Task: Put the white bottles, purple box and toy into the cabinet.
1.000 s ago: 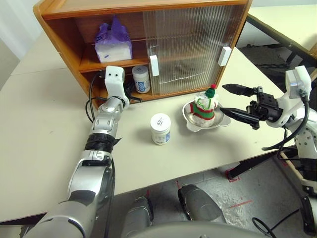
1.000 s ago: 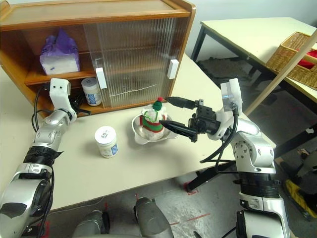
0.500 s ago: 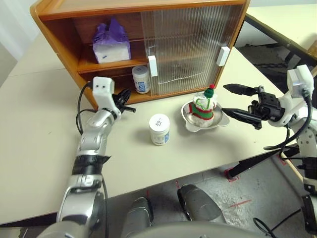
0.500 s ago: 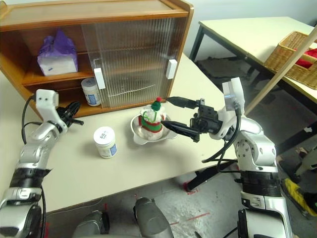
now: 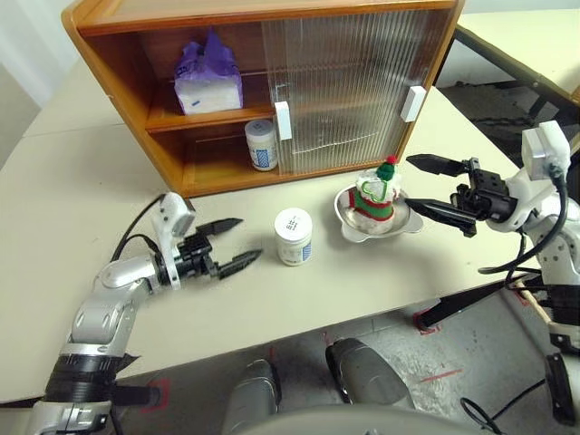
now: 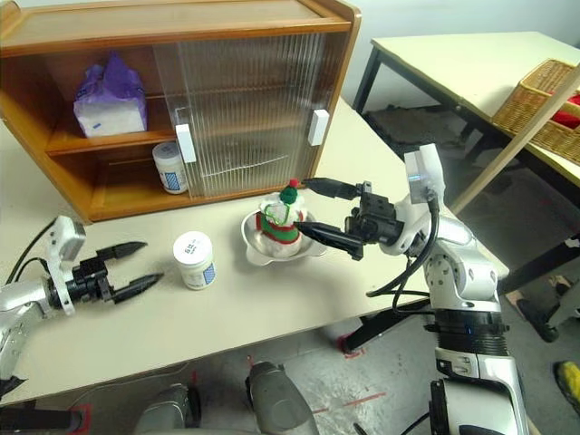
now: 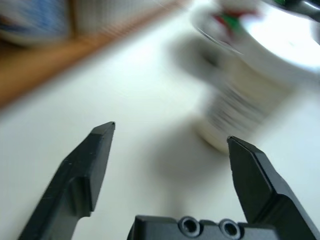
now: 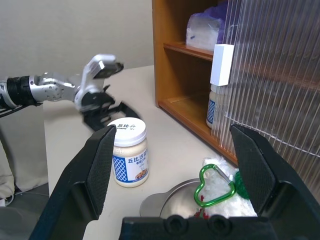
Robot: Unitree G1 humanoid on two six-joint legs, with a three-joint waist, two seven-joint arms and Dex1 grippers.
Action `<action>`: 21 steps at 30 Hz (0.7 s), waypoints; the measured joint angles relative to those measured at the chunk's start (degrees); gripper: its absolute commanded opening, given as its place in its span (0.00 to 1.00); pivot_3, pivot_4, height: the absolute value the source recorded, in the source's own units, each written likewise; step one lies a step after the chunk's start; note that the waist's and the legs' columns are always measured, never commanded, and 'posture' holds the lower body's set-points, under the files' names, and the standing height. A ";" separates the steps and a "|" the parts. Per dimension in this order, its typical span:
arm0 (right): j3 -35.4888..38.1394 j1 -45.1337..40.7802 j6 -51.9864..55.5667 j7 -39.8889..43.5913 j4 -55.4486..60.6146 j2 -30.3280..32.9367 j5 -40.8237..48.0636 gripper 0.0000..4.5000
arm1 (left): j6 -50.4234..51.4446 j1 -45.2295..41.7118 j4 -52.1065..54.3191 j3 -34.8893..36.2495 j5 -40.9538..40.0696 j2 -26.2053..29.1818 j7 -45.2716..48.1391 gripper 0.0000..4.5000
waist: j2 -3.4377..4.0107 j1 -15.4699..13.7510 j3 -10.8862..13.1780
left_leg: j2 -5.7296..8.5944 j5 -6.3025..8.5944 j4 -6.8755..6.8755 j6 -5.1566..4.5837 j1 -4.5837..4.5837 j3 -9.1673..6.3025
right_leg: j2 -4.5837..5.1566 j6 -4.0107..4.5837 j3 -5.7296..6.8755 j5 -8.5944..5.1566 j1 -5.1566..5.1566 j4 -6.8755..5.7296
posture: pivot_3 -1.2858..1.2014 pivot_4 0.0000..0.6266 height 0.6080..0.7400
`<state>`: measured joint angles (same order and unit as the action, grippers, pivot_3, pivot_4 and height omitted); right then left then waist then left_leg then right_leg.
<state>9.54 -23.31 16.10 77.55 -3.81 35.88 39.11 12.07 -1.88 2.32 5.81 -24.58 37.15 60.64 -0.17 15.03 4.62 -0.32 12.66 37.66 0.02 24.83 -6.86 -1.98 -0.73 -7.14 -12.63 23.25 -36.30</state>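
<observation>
Two items shelved, one jar and the toy left on the table.

Head view: left gripper (image 5: 228, 253), jaws wide and empty, should straddle the white bottle (image 5: 294, 236) squarely; purple box (image 5: 207, 80) sits in the cabinet (image 5: 118, 54).
Right wrist view: right gripper (image 8: 180, 160), jaws wide, faces the toy (image 8: 220, 187) and its green heart clip.

One bottle (image 5: 294, 236) on table (image 5: 72, 199) before cabinet (image 5: 263, 82).

spread end effector (image 7: 171, 134), blurred white bottle (image 7: 240, 112)
</observation>
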 measured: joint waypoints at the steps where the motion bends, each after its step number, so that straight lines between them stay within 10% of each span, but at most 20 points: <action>1: 0.00 -0.01 0.00 -0.03 0.01 0.00 0.00 1.00 | -0.45 -0.07 0.00 0.03 -0.30 0.09 0.98 0.99 | 0.07 0.01 -0.08 | -0.04 -0.10 -0.01 -0.18 0.17 -0.01 | -0.02 0.07 0.02 0.04 0.06 -0.03 | 0.39 0.15 1.00; 21: 0.17 0.77 0.05 -1.30 1.20 0.75 0.00 1.00 | -6.80 -7.93 -7.81 -14.56 10.54 -8.30 0.61 0.99 | 0.37 0.67 -0.27 | -0.15 -0.17 -0.31 -0.29 0.16 -0.02 | -0.17 0.09 -0.01 -0.11 0.14 0.00 | 0.38 0.15 1.00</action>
<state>9.71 -22.54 16.15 76.25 -2.61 36.63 39.11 5.27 -9.80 -5.49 -8.75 -14.04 28.84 61.25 0.20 15.70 4.35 -0.46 12.49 37.35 -0.27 24.99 -6.87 -2.15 -0.63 -7.15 -12.74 23.38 -36.30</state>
